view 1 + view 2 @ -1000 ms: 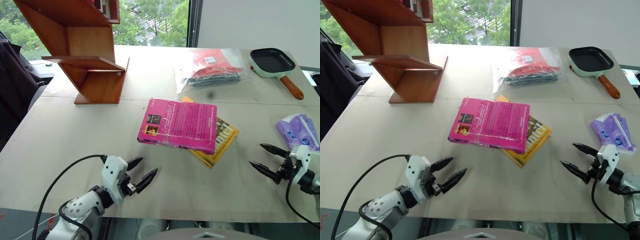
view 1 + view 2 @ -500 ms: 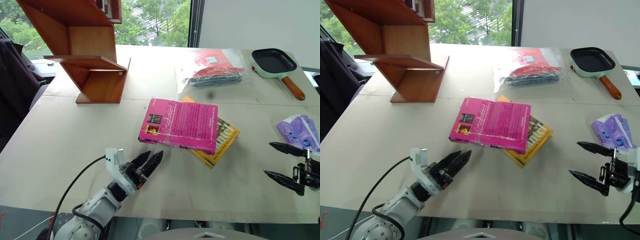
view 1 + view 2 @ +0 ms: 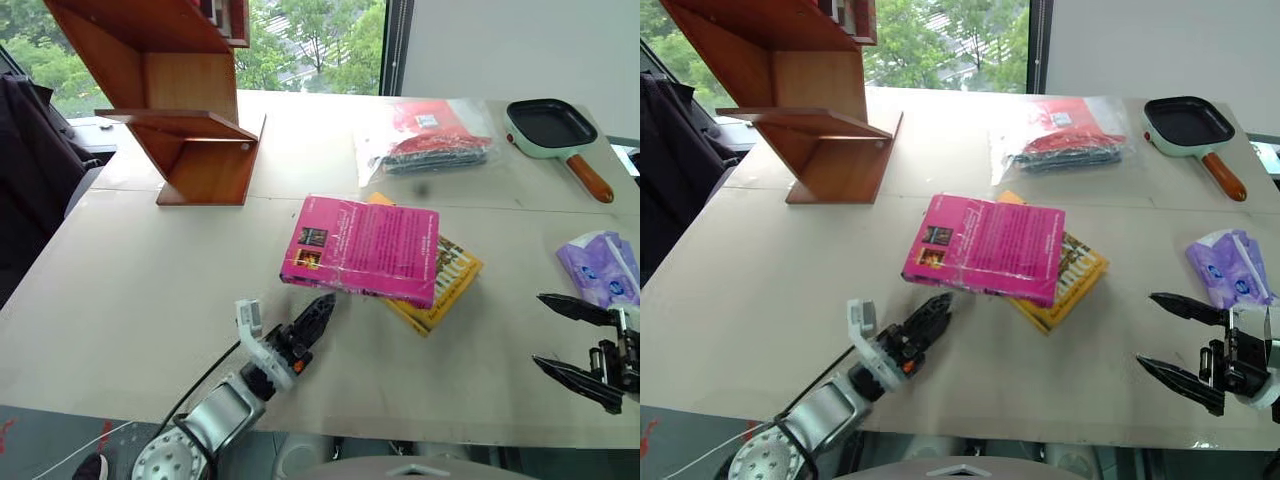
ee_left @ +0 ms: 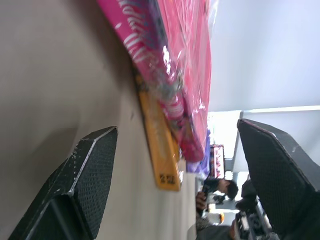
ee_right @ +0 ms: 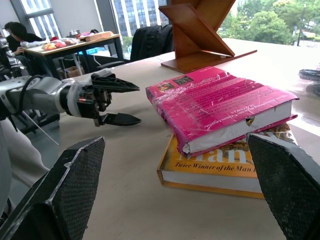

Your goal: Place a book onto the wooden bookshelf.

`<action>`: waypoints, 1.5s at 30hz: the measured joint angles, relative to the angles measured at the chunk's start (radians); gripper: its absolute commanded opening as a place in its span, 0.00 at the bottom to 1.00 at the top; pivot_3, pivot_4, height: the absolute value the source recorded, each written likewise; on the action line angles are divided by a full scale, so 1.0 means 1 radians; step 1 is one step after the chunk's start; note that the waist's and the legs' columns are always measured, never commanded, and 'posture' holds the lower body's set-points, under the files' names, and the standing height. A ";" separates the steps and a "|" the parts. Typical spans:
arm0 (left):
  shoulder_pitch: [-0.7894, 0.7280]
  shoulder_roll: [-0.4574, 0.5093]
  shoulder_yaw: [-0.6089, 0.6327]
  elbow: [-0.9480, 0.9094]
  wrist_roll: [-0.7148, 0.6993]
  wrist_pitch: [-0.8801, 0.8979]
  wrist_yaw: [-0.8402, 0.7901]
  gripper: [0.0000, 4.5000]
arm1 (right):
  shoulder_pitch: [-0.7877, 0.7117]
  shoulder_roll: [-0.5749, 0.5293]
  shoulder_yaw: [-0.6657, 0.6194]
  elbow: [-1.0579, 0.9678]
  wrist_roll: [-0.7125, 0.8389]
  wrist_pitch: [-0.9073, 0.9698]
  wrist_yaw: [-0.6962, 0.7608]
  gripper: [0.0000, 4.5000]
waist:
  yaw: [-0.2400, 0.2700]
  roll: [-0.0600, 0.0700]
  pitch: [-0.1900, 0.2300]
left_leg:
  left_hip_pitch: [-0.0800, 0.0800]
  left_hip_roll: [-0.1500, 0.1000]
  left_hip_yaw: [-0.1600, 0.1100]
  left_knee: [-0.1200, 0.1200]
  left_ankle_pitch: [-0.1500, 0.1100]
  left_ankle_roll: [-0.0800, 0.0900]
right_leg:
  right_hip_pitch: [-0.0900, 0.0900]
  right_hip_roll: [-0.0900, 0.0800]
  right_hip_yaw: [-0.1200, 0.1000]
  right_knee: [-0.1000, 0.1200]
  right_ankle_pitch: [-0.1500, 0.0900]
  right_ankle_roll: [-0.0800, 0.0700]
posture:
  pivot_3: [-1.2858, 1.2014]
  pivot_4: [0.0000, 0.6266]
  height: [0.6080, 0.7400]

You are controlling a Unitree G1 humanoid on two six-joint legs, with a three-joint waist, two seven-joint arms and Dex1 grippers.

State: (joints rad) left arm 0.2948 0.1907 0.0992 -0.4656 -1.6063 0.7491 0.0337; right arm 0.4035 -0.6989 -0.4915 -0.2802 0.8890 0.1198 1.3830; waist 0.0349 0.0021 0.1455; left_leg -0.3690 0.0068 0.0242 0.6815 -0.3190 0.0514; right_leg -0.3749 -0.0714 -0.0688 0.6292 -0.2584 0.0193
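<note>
wooden bookshelf [image 3: 190, 110] cut off above, yellow book [image 3: 440, 285] mostly covered

The yellow paperback book [image 5: 215, 165] lying under the thick magenta-pink paperback book [image 5: 220, 107] carries the readable line "Twice Winner of the Man B…" along its front cover, beneath large letters "Man". The pink book's white spine lettering is too blurred to read.

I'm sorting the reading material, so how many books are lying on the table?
2. The pink book lies mid-table, resting on the yellow book, which sticks out from under its right side. Some book spines also seem to stand on the wooden bookshelf, cut off by the picture's edge.
</note>
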 measured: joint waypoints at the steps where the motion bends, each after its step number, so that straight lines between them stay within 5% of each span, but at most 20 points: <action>1: -0.030 -0.007 -0.010 0.019 0.000 -0.004 0.009 0.88 | -0.005 0.001 0.000 0.000 -0.002 0.001 -0.002 1.00 | 0.003 0.000 0.000 | 0.000 0.000 0.000 0.000 0.000 0.000 | 0.000 0.001 0.000 0.000 0.000 0.000 | 0.52 0.24 1.00; 11: -0.234 -0.030 -0.041 0.186 -0.006 0.025 0.039 0.88 | -0.016 0.001 -0.029 -0.043 0.002 0.017 -0.041 1.00 | 0.007 0.000 0.000 | 0.000 -0.001 0.000 0.003 0.000 0.000 | 0.000 0.001 0.000 0.002 0.002 0.004 | 0.52 0.24 1.00; 24: -0.293 -0.089 -0.016 0.267 0.016 0.012 0.036 0.88 | 0.019 0.037 -0.060 -0.114 0.036 0.051 -0.082 1.00 | 0.006 0.001 -0.001 | 0.002 -0.001 0.000 0.003 0.000 0.000 | 0.001 0.001 0.001 0.005 0.002 0.004 | 0.52 0.24 1.00; 32: -0.304 -0.088 0.004 0.282 0.034 0.035 0.012 0.13 | 0.008 0.045 -0.060 -0.117 0.035 0.051 -0.096 1.00 | 0.006 0.001 -0.002 | 0.002 -0.001 0.000 0.003 0.000 0.000 | 0.001 0.001 0.001 0.005 0.002 0.004 | 0.52 0.24 1.00; 38: -0.270 -0.050 0.019 0.241 0.082 0.033 -0.048 0.13 | -0.010 0.053 -0.052 -0.122 0.034 0.053 -0.106 1.00 | 0.001 0.000 -0.001 | 0.001 -0.001 0.000 0.002 0.000 0.000 | 0.000 0.002 0.001 0.005 0.002 0.004 | 0.52 0.24 1.00; 45: -0.270 0.106 0.119 0.073 0.289 -0.071 -0.180 0.13 | -0.067 0.048 -0.034 -0.109 0.034 0.074 -0.106 1.00 | 0.008 -0.003 0.000 | 0.000 -0.001 0.000 0.003 0.000 0.000 | -0.001 0.001 0.001 0.004 0.000 0.000 | 0.52 0.24 1.00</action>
State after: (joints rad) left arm 0.0248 0.2962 0.2185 -0.3930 -1.3174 0.6778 -0.1467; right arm 0.3367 -0.6507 -0.5259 -0.3897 0.9227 0.1935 1.2771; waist 0.0432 -0.0007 0.1459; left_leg -0.3689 0.0055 0.0244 0.6840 -0.3188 0.0509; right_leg -0.3755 -0.0708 -0.0675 0.6333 -0.2583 0.0196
